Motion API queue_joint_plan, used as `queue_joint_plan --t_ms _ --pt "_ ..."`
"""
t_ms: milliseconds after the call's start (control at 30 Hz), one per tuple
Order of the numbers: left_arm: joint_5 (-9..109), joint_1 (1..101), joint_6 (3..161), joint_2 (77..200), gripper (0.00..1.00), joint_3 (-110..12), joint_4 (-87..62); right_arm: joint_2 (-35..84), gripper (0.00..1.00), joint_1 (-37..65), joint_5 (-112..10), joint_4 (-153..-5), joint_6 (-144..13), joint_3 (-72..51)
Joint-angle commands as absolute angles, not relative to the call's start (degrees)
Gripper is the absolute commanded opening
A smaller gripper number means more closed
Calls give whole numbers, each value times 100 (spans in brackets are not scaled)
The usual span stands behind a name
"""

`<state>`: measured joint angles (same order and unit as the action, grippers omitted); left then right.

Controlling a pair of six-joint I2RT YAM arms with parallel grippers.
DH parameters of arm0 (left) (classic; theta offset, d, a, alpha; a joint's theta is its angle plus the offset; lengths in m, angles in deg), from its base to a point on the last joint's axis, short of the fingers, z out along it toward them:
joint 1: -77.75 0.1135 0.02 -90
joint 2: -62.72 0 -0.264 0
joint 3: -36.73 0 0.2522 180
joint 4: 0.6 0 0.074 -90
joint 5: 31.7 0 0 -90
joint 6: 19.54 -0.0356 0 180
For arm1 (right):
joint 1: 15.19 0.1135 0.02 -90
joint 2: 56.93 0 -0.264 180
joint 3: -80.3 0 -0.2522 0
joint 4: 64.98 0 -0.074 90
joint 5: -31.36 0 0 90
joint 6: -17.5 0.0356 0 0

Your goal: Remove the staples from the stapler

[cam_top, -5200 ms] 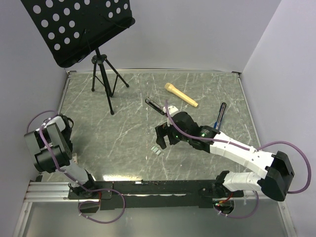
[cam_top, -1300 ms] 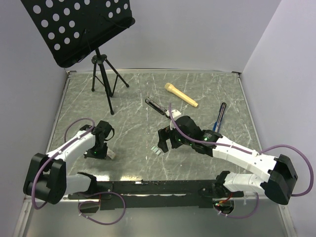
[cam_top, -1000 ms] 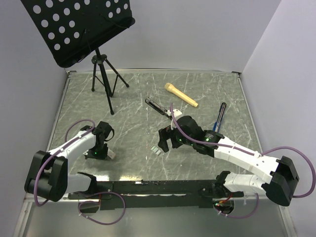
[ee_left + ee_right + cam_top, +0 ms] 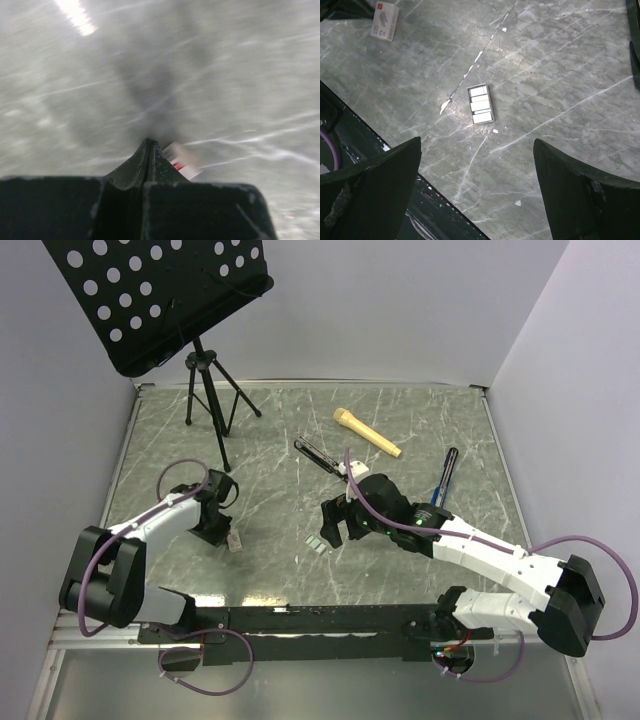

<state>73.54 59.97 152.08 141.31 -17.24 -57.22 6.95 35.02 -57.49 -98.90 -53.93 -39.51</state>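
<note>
Top external view: we find the stapler point(image 4: 318, 453) on the worktop point(image 4: 270, 490), beyond the right hand point(image 4: 335, 523).
Tray point(image 4: 470, 106): holds the staples point(image 4: 483, 117), four silvery strips.
Right hand: spread wide, empty, above the tray.
Left hand point(image 4: 149, 146): clenched, empty; white box point(image 4: 181, 161) just beside its tips.
Change: we note the left arm has reached farther forward than a second ago.

We see the tabletop point(image 4: 560, 75) as a smooth grey stone-look sheet, white-veined, with a soft sheen where light glares. The staples point(image 4: 481, 104) look like pale, bright metal. The small box point(image 4: 385, 20) seems matt white card. The right tool point(image 4: 477, 147) has matt black plastic fingers point(image 4: 572, 192), faintly scuffed. The stick-like handle point(image 4: 367, 432) looks matt tan, wood-like.
</note>
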Motion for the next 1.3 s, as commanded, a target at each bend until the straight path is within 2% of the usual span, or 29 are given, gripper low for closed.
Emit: queue_joint_plan --t_ms 0,333,800,900,1067,1267 --pt "7667 5983 15009 14173 1 -1755 -4312 714 100 3464 -5732 -9729 -5378 -3918" --pt "7131 5965 14429 14385 1 -1782 -3766 670 100 3464 -5776 -9737 -5378 -3945" --pt "6392 5376 14200 14060 1 -1588 -3449 723 100 3464 -5732 -9693 -5334 -3980" --pt "6689 5367 14278 13814 1 -1771 -3861 697 100 3464 -5705 -9702 -5308 -3980" --pt "8437 5577 14692 13322 1 -2291 -5179 627 100 3464 -5697 -9728 -5299 -3980" --pt "8257 6325 14868 13224 1 -2073 -5761 600 100 3464 -5670 -9694 -5273 -3998"
